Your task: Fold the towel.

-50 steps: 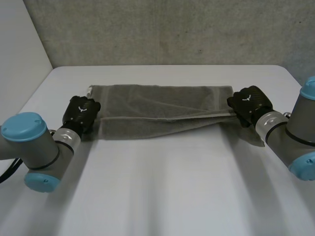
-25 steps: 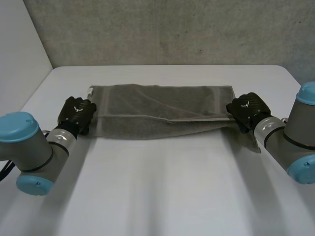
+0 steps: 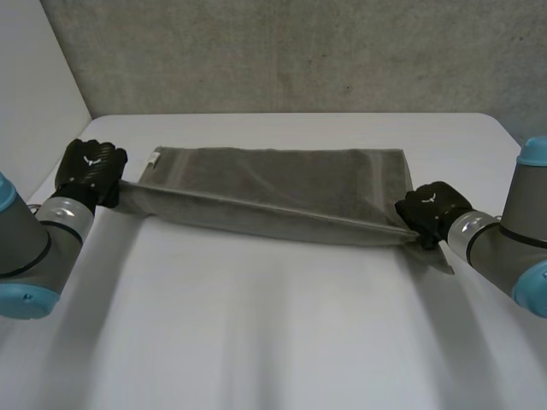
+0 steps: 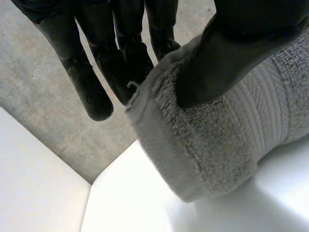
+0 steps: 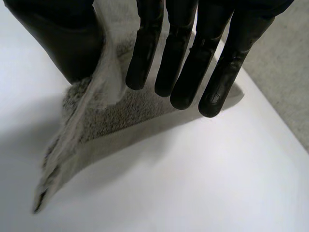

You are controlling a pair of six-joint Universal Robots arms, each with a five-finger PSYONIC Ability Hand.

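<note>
A grey-brown towel (image 3: 282,184) lies folded lengthwise across the far half of the white table (image 3: 273,325), its upper layer pulled taut between my two hands. My left hand (image 3: 90,168) is off the towel's left end and pinches its front-left corner. In the left wrist view the thumb (image 4: 231,43) presses the thick towel corner (image 4: 217,145) against the fingers (image 4: 91,82). My right hand (image 3: 432,209) holds the front-right corner. In the right wrist view a strip of towel (image 5: 104,92) runs up between the thumb (image 5: 58,34) and the straight fingers (image 5: 193,53).
A grey concrete wall (image 3: 299,51) stands behind the table's far edge. A white side wall (image 3: 34,94) stands at the left. A small white tag (image 3: 154,158) sits on the towel's far-left corner. Bare tabletop reaches from the towel to the front edge.
My left hand shut on the towel's left corner, then moved left and away, drawing it out. The slack upper layer went taut. My right hand slid slightly toward the front.
</note>
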